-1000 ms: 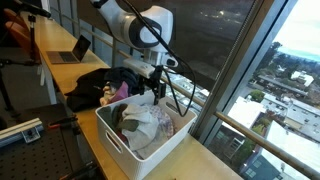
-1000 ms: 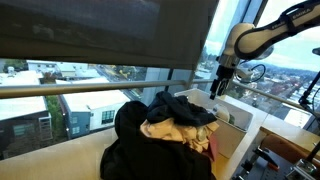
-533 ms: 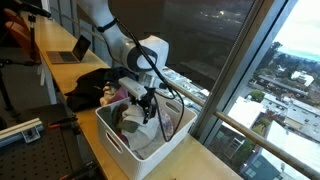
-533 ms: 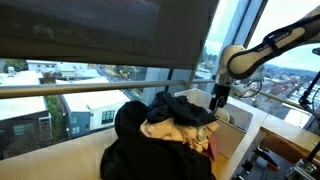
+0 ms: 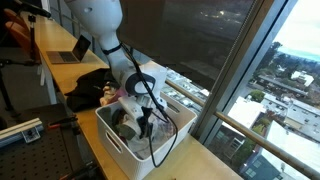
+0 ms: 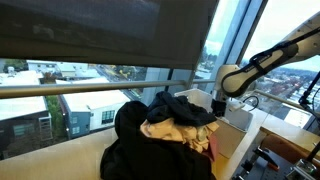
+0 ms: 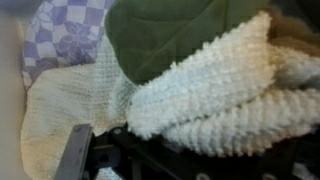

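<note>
My gripper (image 5: 143, 122) is lowered into a white plastic bin (image 5: 118, 150) of crumpled clothes, its fingers down among the fabric. In an exterior view the gripper (image 6: 218, 107) dips behind the bin's (image 6: 243, 124) rim. In the wrist view a fluffy white knit cloth (image 7: 210, 85) fills the space just ahead of the open gripper (image 7: 185, 158). A green cloth (image 7: 165, 35) lies over the knit, and a purple checked cloth (image 7: 65, 30) sits at the upper left. One black finger (image 7: 75, 155) shows at the bottom left. Nothing is held.
A heap of dark and tan clothes (image 6: 165, 130) lies on the counter beside the bin, also seen as a dark heap (image 5: 95, 85). A laptop (image 5: 72, 50) stands farther along the counter. A large window (image 5: 240, 60) with a rail runs close behind the bin.
The arm has come down from above the bin, and the gripper now sits low among the clothes inside it. The jaws have stayed wide.
</note>
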Robot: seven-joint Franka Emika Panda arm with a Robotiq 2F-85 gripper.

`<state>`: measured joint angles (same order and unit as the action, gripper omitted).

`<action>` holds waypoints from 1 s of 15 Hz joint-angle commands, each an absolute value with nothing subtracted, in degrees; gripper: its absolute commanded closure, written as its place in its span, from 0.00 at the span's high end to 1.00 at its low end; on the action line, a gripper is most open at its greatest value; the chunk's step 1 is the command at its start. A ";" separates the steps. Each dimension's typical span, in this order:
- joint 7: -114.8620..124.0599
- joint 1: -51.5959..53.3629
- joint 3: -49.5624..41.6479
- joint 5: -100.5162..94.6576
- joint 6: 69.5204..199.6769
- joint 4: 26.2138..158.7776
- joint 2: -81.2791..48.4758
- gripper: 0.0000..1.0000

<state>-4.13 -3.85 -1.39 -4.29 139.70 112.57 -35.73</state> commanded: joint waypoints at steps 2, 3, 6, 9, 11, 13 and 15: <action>-4.06 -4.02 -1.61 -3.45 140.91 110.86 -39.26 1.00; -3.91 -4.02 -1.62 -3.34 140.85 110.82 -39.13 0.75; -4.06 -4.25 -1.49 -2.95 140.80 110.90 -38.43 0.59; -4.45 -4.70 -1.15 -1.58 139.94 110.49 -37.98 0.38; -4.83 -5.05 -0.94 -0.55 139.34 110.47 -37.26 0.24; -5.27 -5.49 -0.71 0.66 138.66 110.42 -36.34 0.11; -5.80 -6.05 -0.57 1.68 137.80 110.36 -34.71 0.04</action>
<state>-4.16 -4.28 -1.35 0.10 139.43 111.11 -36.09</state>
